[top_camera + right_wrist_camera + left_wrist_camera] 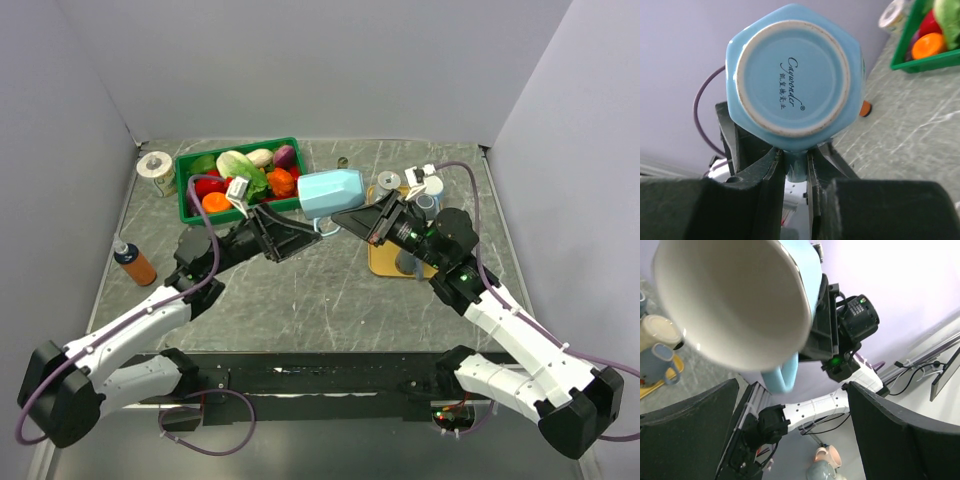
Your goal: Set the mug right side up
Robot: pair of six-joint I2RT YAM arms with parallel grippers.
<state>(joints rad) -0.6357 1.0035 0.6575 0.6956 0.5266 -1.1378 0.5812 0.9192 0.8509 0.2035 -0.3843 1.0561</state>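
My right gripper (795,167) is clamped on the handle of the mug (792,75), held sideways mid-frame above the counter (300,290); my left gripper (292,226) stands apart beside it.

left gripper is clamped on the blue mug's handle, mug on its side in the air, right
No: the right gripper is the one clamped on the blue mug by its handle, as the right wrist view shows. The left gripper is open. The mug is on its side in the air.

Vegetable crate (181,186) just left of mug (330,190)
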